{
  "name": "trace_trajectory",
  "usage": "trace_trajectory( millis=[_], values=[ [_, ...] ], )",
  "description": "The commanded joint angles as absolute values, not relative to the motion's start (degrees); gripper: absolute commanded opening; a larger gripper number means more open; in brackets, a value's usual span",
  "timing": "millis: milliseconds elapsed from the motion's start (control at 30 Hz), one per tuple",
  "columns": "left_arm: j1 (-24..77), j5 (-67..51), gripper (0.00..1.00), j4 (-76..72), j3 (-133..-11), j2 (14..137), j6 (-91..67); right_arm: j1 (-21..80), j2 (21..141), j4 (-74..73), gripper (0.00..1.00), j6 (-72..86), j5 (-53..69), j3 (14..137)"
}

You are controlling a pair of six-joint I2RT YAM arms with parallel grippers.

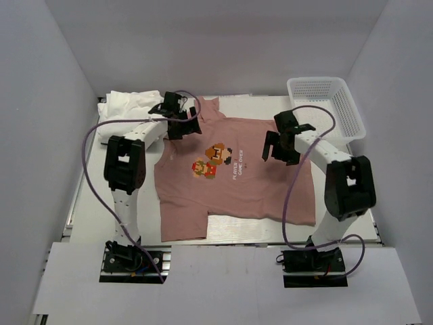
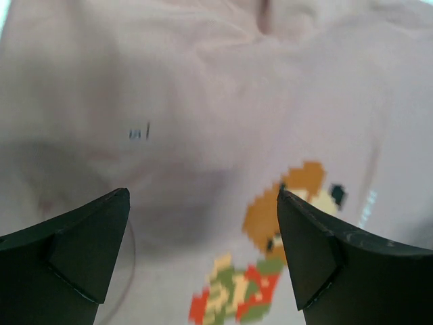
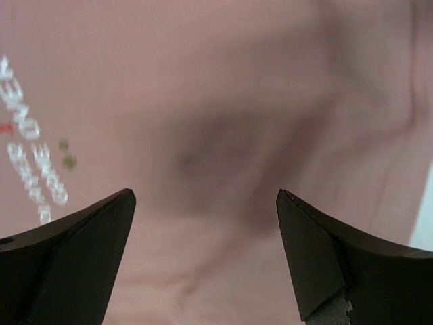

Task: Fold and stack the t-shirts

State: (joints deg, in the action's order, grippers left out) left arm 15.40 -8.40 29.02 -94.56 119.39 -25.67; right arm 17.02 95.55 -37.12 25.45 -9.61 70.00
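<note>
Pink t-shirt (image 1: 230, 193) lying flat, long axis running left-right across worktop (image 1: 252, 107). Left fingers (image 1: 181, 127) hovering over collar end, right fingers (image 1: 279, 152) over hem end. Both gaping wide, gripping nothing.

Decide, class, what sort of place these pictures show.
Probably a robot lab's test booth, not a home: a left arm and right arm bolted to a table, plain white walls boxing it in, and a pink t-shirt spread flat.
</note>
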Motion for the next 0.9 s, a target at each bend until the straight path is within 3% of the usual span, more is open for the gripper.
trace_trajectory(
  millis=[0, 267, 567, 867],
  values=[
    [15.21, -7.73, 1.00, 31.81, -101.84, 125.48, -23.56, 17.05, 100.36, -29.62, 0.90, 20.22, -10.01, 75.49],
    [13.89, -4.24, 1.00, 34.62, -98.90, 129.55, -26.28, 17.67, 114.16, -29.79, 0.90, 16.79, -4.49, 84.80],
    [9.85, 8.08, 1.00, 35.68, -89.47, 123.57, -29.00, 21.97, 118.47, -28.30, 0.90, 11.08, 2.63, 89.02],
    [6.86, -2.45, 1.00, 32.53, -92.80, 122.87, -25.50, 22.50, 118.56, -25.84, 0.90, 12.73, 1.76, 94.56]
  ],
)
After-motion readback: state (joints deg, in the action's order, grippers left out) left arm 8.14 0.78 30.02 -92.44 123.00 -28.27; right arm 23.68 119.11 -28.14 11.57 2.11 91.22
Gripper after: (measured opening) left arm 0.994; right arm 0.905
